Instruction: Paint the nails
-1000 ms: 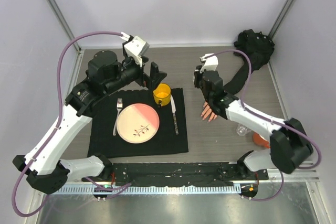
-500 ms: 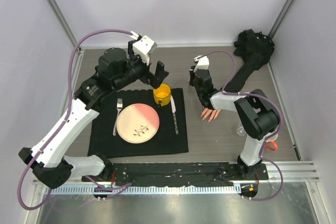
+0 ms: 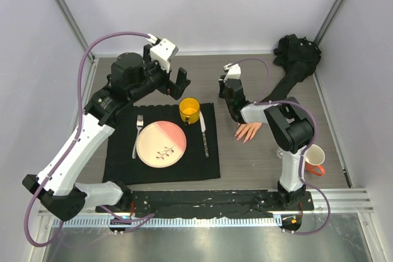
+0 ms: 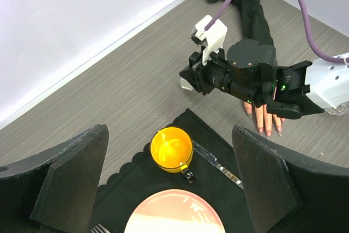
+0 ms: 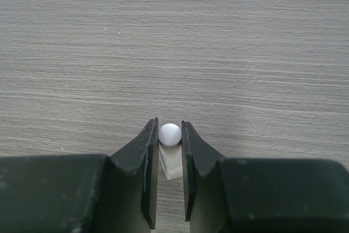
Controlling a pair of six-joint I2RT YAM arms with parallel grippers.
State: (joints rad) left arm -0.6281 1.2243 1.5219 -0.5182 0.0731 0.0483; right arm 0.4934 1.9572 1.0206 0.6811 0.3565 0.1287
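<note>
The pale mannequin hand [image 3: 249, 130] lies flat on the table right of the placemat, its black sleeve [image 3: 284, 87] running to the back right corner. Its nails [image 4: 268, 130] point toward the near edge. My right gripper [image 3: 224, 88] hovers low over bare table behind and left of the hand, shut on a small white round-tipped cap [image 5: 170, 134] held between its fingers [image 5: 147, 156]. The hand is out of sight in the right wrist view. My left gripper [image 4: 169, 184] hangs wide open and empty, high above the yellow cup [image 4: 171, 149].
A black placemat [image 3: 120, 161] carries a pink plate [image 3: 161, 143], a fork [image 3: 137, 134], a knife [image 3: 204, 134] and the yellow cup [image 3: 190, 110]. A white mug with an orange handle [image 3: 314, 158] and a clear glass [image 3: 282, 151] stand at the right.
The right arm has folded back toward its base, uncovering the mug, and its gripper has slid a little left, away from the hand. The left gripper shifted slightly and stays open.
</note>
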